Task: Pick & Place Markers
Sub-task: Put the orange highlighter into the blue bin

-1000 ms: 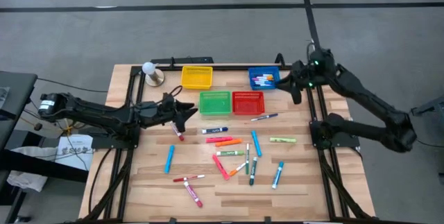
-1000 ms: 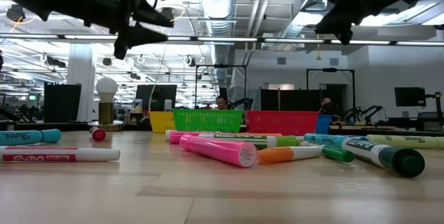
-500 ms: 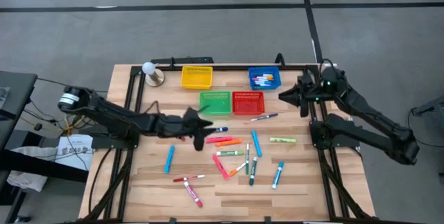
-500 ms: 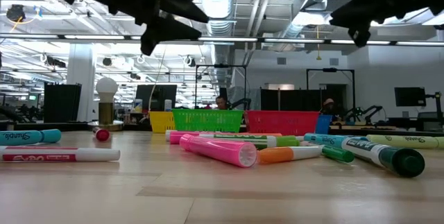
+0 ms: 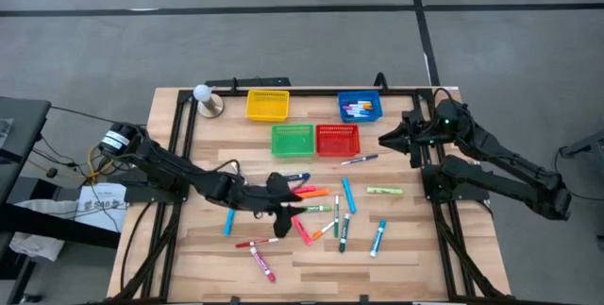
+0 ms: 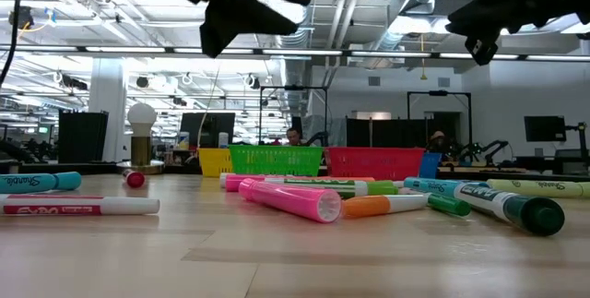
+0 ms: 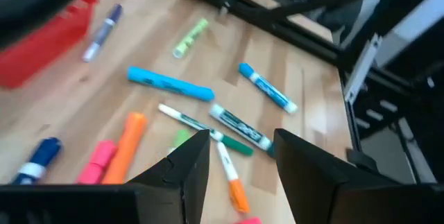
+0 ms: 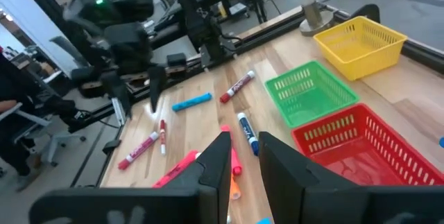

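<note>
Several markers (image 5: pixel 326 206) in pink, red, orange, blue and green lie flat and loose on the wooden table's middle. A few more lie in the blue basket (image 5: pixel 360 107). My left gripper (image 5: pixel 291 212) hangs open above the loose markers, over the orange and pink ones (image 7: pixel 127 141), and nothing is between its fingers (image 7: pixel 187 165). My right gripper (image 5: pixel 387 138) hangs in the air at the table's right, near the red basket (image 5: pixel 338 139). A narrow gap shows between its fingers (image 8: pixel 218 158), and nothing is in it.
Yellow (image 5: pixel 267 105), green (image 5: pixel 293 139), red and blue mesh baskets stand at the table's far side. A white globe on a stand (image 5: pixel 204 97) is at the far left. A black frame rail (image 5: pixel 434 182) runs along the right side. Bare wood lies along the near edge.
My left gripper has swept from beside the green basket toward the table's right and near edges, and now hangs over the loose markers, still open. My right gripper has drawn back from the blue basket toward the near edge and sunk a little. No marker has moved.
</note>
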Robot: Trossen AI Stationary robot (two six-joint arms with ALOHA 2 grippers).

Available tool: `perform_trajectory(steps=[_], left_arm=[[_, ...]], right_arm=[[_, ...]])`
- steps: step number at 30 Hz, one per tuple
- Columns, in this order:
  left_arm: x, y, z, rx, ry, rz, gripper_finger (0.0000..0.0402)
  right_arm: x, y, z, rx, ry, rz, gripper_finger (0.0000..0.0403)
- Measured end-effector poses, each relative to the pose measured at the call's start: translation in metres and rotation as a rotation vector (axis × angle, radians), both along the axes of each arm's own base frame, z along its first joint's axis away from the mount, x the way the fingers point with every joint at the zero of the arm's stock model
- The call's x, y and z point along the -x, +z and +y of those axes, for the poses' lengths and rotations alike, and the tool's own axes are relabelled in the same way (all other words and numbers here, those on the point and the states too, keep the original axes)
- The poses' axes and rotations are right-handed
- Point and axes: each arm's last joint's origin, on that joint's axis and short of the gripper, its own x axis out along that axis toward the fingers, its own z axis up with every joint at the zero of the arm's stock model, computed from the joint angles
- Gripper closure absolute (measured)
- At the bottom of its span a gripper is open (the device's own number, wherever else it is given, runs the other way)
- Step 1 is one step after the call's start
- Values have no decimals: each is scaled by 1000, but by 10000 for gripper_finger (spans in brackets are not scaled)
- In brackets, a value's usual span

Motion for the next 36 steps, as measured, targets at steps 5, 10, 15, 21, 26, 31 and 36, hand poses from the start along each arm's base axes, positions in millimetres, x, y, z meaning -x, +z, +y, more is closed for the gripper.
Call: perform_trajectory(steps=[5, 10, 15, 21, 26, 31, 36], left_arm=[[-12, 6, -21, 6, -60, 12, 243], [-25, 8, -34, 8, -76, 9, 243], [-39, 8, -38, 17, -83, 36, 243], [-54, -4, -47, 26, -115, 73, 243], [-63, -23, -51, 59, -104, 125, 243], [-70, -36, -55, 114, -63, 159, 243], [-76, -53, -58, 166, -18, 209, 243]], right_arm=[[0, 0, 0, -2, 2, 0, 340], [0, 0, 0, -3, 5, 1, 340], [0, -1, 1, -47, -3, 10, 340], [0, -1, 1, -68, -7, 15, 340], [0, -1, 1, -68, -8, 15, 340], [0, -1, 1, -68, -9, 15, 340], [0, -2, 1, -72, -9, 21, 340]])
